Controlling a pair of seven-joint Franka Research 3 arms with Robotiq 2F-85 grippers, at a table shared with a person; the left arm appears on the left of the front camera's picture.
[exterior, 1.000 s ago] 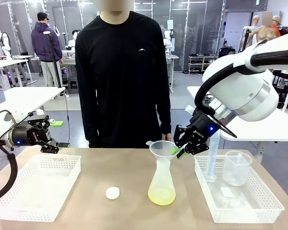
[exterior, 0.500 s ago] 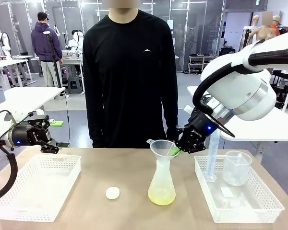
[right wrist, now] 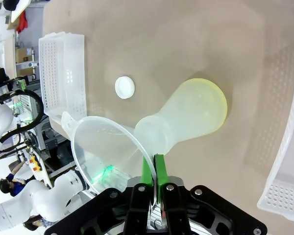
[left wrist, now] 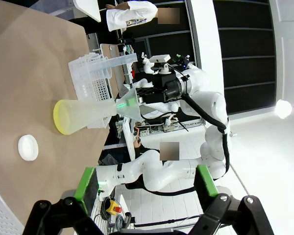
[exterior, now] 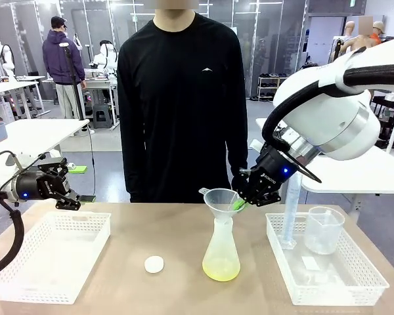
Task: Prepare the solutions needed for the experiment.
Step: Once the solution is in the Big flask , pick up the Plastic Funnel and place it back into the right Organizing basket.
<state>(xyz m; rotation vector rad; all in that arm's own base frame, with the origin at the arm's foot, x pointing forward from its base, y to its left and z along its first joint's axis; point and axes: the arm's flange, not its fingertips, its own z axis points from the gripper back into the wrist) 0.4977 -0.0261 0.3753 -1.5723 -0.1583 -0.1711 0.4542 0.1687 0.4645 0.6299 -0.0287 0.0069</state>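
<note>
While I read the table from its left end, my left gripper (exterior: 73, 190) hangs released, its green pads (left wrist: 88, 182) spread wide apart, just above the far rim of the left basket (exterior: 52, 252). Moving right, a small white cap (exterior: 153, 264) lies flat on the bare table (exterior: 157, 230), apart from everything else. Next is the frosted conical flask (exterior: 221, 243), upright near the table's middle, and the pale yellow solution (exterior: 221, 268) sits as a shallow layer in its bottom. A clear funnel (exterior: 218, 199) has its stem in the flask's neck. My right gripper (exterior: 240, 205) is clenched on the funnel's rim at its right side; from the right wrist I see both green pads pressed onto the thin wall. Behind, a person (exterior: 184, 98) in a black long-sleeved top stands at the far edge. Farther right, the right basket (exterior: 341, 275) holds a tall graduated cylinder (exterior: 290, 216) and a clear beaker (exterior: 323, 230), both upright
</note>
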